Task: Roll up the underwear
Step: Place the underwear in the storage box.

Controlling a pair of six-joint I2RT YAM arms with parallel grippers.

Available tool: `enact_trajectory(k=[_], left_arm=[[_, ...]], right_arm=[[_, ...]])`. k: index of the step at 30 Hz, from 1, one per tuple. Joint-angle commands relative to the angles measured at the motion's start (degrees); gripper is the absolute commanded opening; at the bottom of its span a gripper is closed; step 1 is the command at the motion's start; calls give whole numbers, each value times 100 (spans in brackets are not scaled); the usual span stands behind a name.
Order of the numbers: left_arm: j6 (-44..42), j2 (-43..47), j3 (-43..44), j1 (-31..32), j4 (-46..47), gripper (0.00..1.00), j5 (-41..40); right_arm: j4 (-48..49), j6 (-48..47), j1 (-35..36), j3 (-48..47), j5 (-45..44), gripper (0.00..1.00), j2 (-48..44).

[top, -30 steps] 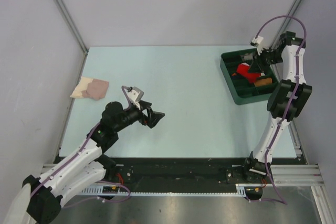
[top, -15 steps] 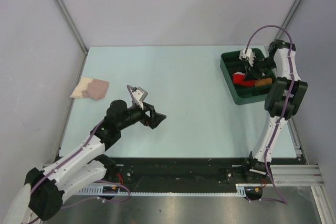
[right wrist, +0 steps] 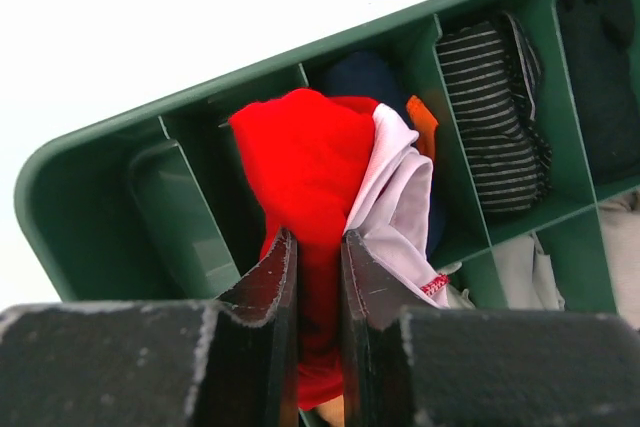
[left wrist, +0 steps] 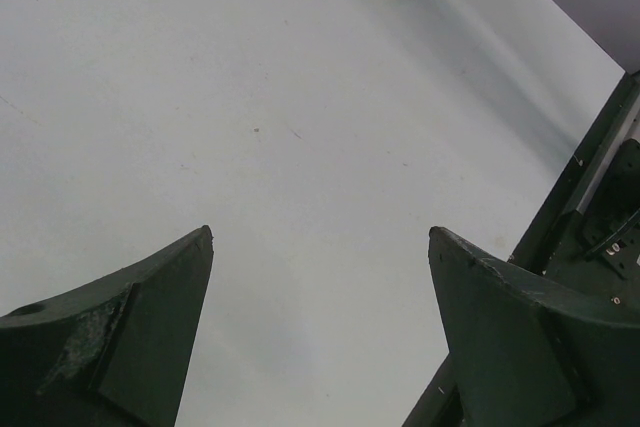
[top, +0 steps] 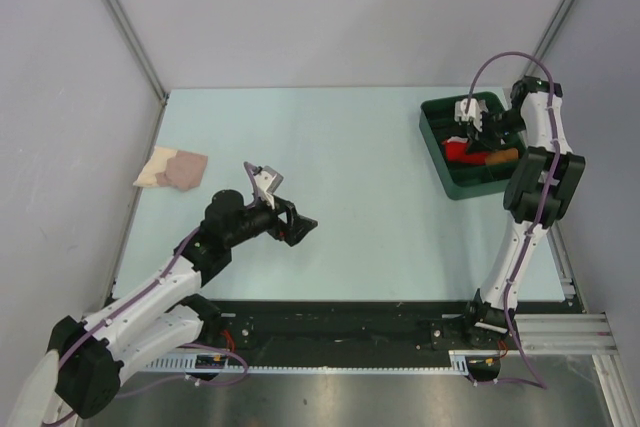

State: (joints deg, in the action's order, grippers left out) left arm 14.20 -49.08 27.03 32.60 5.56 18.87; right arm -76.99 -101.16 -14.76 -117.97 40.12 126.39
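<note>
Red fabric, bunched into a soft lump with a fold of white trim down one side, is what catches the eye: the underwear (right wrist: 300, 167) sits over the green tray (right wrist: 60, 197), at about two o'clock on the table (top: 340, 147) as seen from above. The right gripper (right wrist: 315, 239) has its two dark fingers pinched tight on the red cloth, with only a thin strip of it showing between them; whether the lump is lifted clear of the compartments I cannot tell. From overhead the underwear (top: 456, 150) shows as a small red patch in the tray (top: 432, 127), just at eight o'clock of the right gripper (top: 478, 132). Around it the tray's dividers hold other things: a black-and-white striped cloth (right wrist: 495, 97) in the slot at three o'clock of the red, and an orange piece (right wrist: 423, 112) peeking out just behind the white trim. Well apart, toward seven o'clock of the table's middle, the left gripper (top: 300, 225) hangs over bare pale surface, its jaws spread wide with nothing between them (left wrist: 320, 232). A beige-and-pink folded cloth (top: 172, 167) lies at nine o'clock, near the table's edge.
</note>
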Motion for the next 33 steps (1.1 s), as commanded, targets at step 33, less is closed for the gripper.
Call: enact_trajectory(k=[33], left_arm=[[83, -321, 163, -43, -222, 92, 169]], right_arm=[[-862, 333, 509, -112, -1541, 26, 1195]])
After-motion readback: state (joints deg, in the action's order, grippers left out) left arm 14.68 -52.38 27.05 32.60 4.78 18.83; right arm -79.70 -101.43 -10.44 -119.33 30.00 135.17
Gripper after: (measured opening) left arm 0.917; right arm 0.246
